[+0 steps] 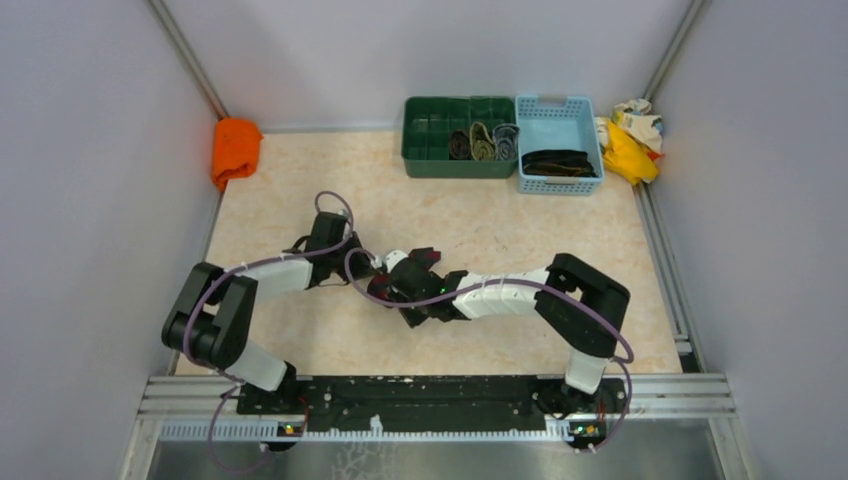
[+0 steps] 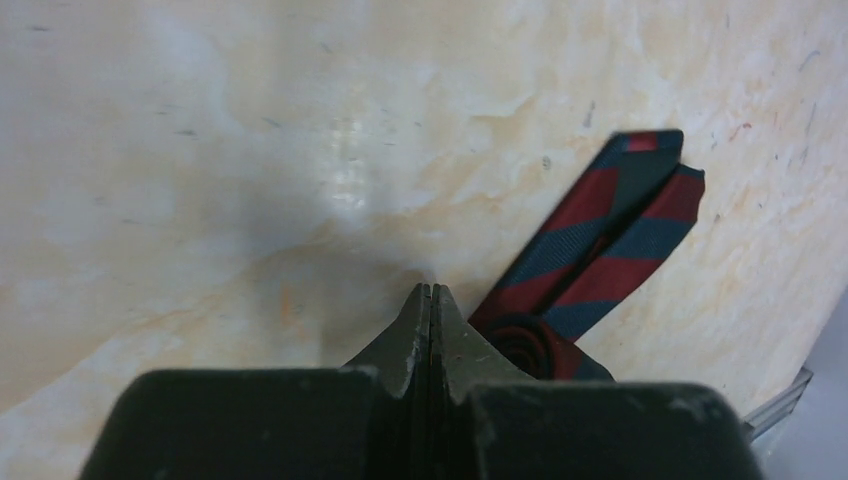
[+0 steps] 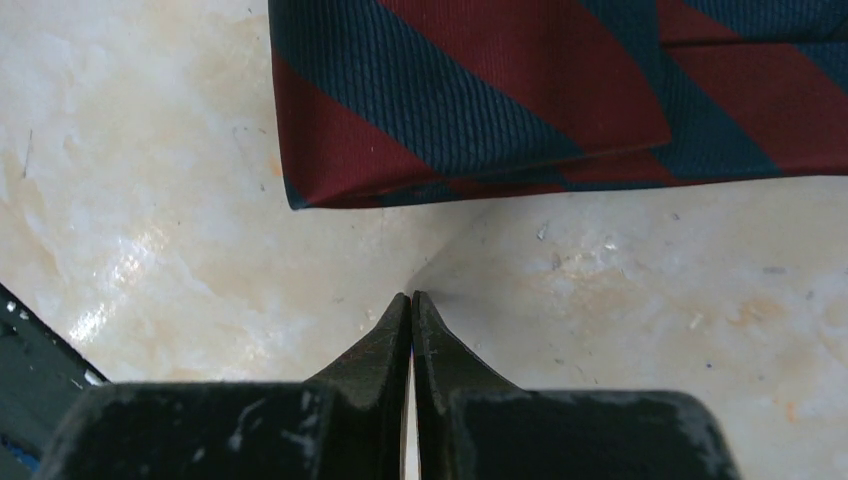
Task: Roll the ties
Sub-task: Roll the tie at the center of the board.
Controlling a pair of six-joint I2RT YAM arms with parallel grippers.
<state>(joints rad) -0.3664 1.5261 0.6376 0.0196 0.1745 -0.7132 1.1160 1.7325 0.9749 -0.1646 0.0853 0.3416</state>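
A dark red and navy striped tie (image 2: 600,240) lies on the beige tabletop, one end wound into a small roll (image 2: 528,345) with its folded tail stretching away. My left gripper (image 2: 431,290) is shut and empty, its tips on the table just left of the roll. My right gripper (image 3: 411,297) is shut and empty, a little short of the tie's flat folded part (image 3: 520,90). In the top view both grippers, left (image 1: 415,262) and right (image 1: 395,298), meet over the tie (image 1: 378,289) at mid-table; the arms hide most of it.
A green bin (image 1: 430,160) at the back holds three rolled ties (image 1: 482,143). A light blue basket (image 1: 556,110) beside it holds dark ties (image 1: 558,162). An orange cloth (image 1: 235,148) lies back left, and yellow-and-cream rags (image 1: 630,135) back right.
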